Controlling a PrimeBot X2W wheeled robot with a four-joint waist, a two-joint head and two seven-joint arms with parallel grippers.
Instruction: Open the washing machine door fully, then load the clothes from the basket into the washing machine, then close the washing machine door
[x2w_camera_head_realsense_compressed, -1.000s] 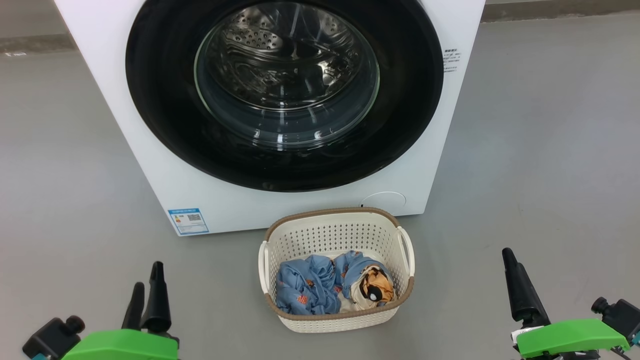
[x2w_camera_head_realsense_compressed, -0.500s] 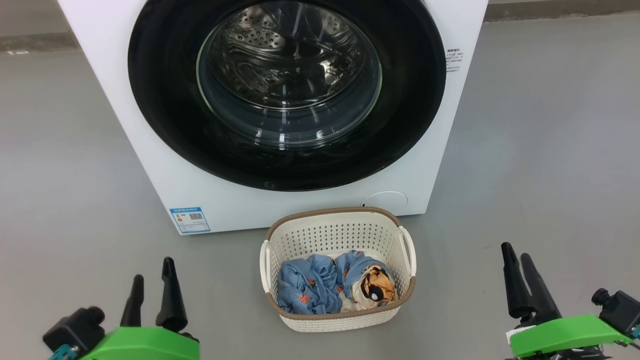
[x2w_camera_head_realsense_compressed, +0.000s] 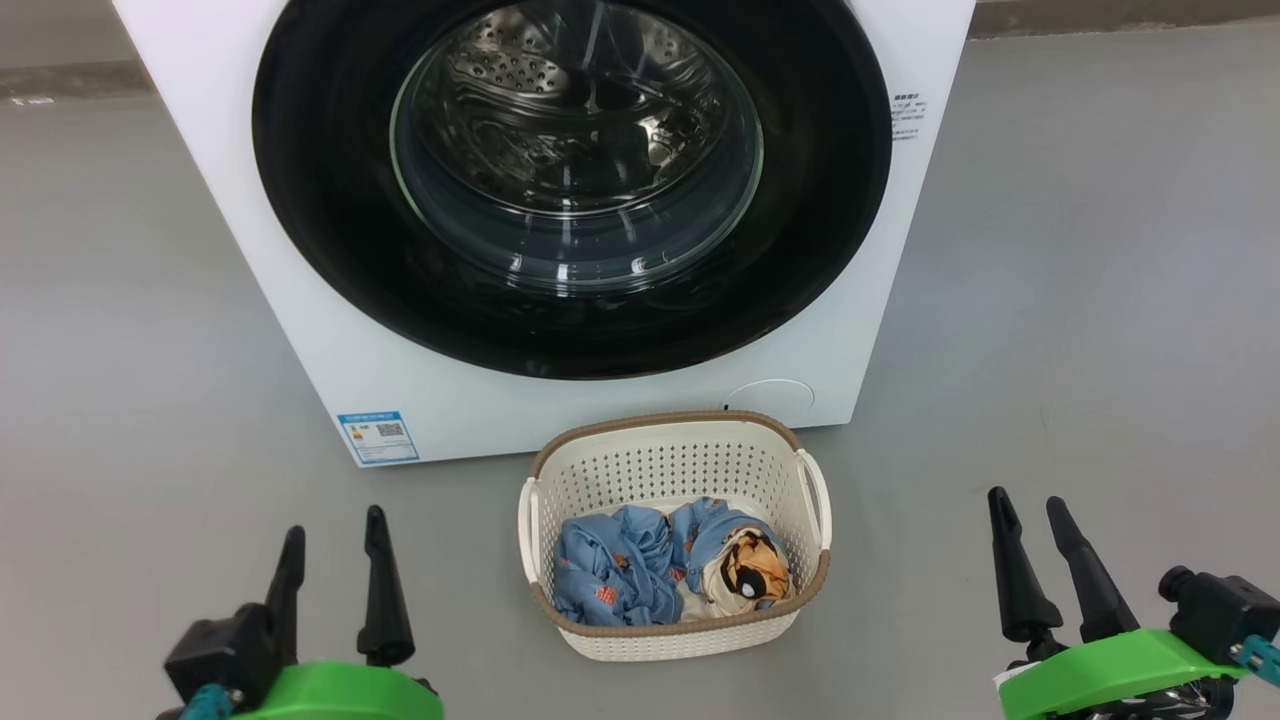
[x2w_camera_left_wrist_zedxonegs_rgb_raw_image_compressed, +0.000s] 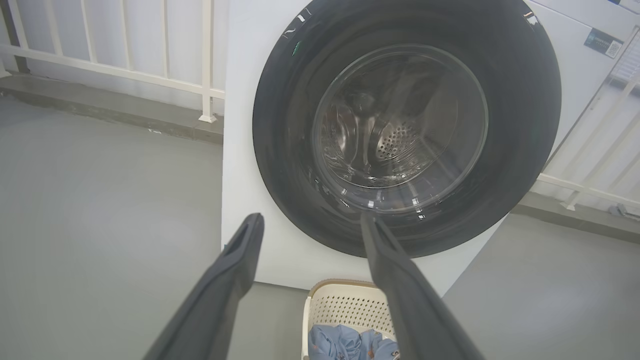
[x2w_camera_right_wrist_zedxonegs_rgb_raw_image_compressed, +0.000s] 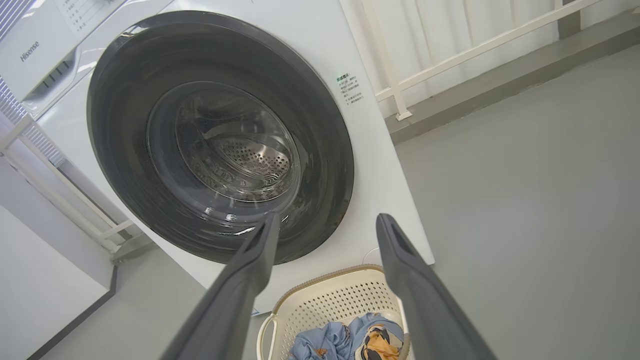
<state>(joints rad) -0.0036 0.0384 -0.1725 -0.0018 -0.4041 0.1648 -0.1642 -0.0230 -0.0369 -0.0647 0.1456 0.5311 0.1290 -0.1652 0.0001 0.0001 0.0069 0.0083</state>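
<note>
Grippers in the foreground: the left gripper (x2w_camera_head_realsense_compressed: 334, 520) sits at lower left and the right gripper (x2w_camera_head_realsense_compressed: 1025, 497) at lower right. Each has its two dark fingers pointing up and parted, with nothing between them. Both are over a smooth, matte grey floor (x2w_camera_head_realsense_compressed: 1080, 300) and well apart from everything else.

Between them, slightly further off, the basket (x2w_camera_head_realsense_compressed: 668, 462) stands upright on the floor. It is cream-white and perforated, with a brown rim. The clothes (x2w_camera_head_realsense_compressed: 615, 575) lie bundled in its bottom, blue fabric with small orange prints. An orange, black and white cartoon patch (x2w_camera_head_realsense_compressed: 745, 578) shows at the bundle's right.

Just behind the basket stands the washing machine (x2w_camera_head_realsense_compressed: 320, 330), a white front-loader resting on the same floor. A blue label sticker (x2w_camera_head_realsense_compressed: 377, 437) marks its lower left corner. The washing machine door (x2w_camera_head_realsense_compressed: 320, 210) is shut, its glossy black rim lying against the cabinet front. Its glass bowl (x2w_camera_head_realsense_compressed: 575, 160) reveals the perforated steel drum (x2w_camera_head_realsense_compressed: 510, 65).

Beyond the machine, in the left wrist view, a low grey kerb (x2w_camera_left_wrist_zedxonegs_rgb_raw_image_compressed: 100, 107) edges the floor. It carries a white railing (x2w_camera_left_wrist_zedxonegs_rgb_raw_image_compressed: 206, 60) in front of a pale wall.
</note>
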